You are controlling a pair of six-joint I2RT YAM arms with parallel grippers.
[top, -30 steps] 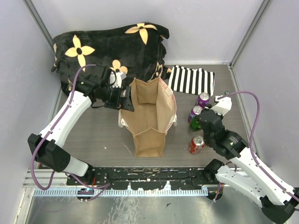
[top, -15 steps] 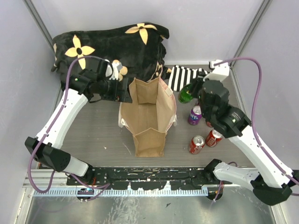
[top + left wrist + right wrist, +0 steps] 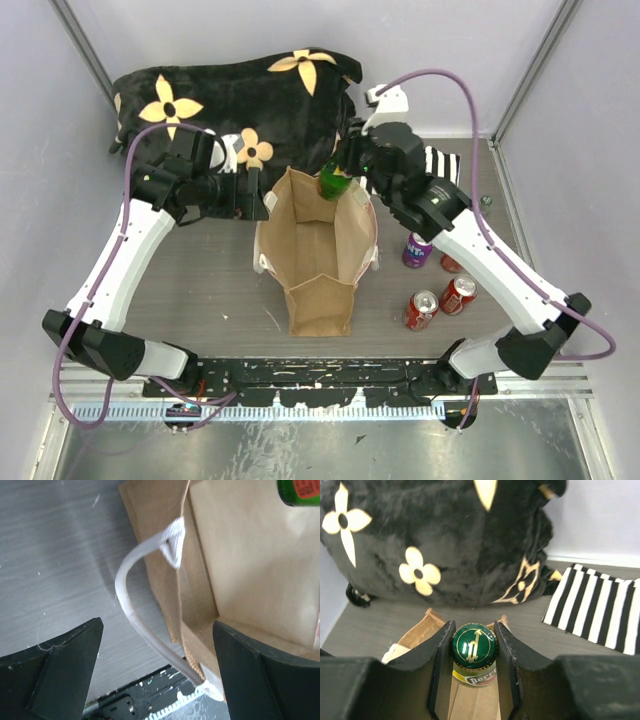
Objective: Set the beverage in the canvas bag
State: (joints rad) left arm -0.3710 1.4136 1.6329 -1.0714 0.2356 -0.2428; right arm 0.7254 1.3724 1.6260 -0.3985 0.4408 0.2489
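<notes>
The right arm's fingers (image 3: 348, 172) are closing partway around the neck of a green bottle (image 3: 333, 181), gripping it just below the cap. They are holding it over the far end of the canvas bag's (image 3: 320, 290) open mouth. The bag is standing upright in the middle of the bench (image 3: 200, 280). The left arm's fingers (image 3: 252, 197) are gaping wide with nothing in them, hovering by the bag's left rim, above its white strap handle (image 3: 131, 615). Four cans (image 3: 420, 309) are sitting to the bag's right.
</notes>
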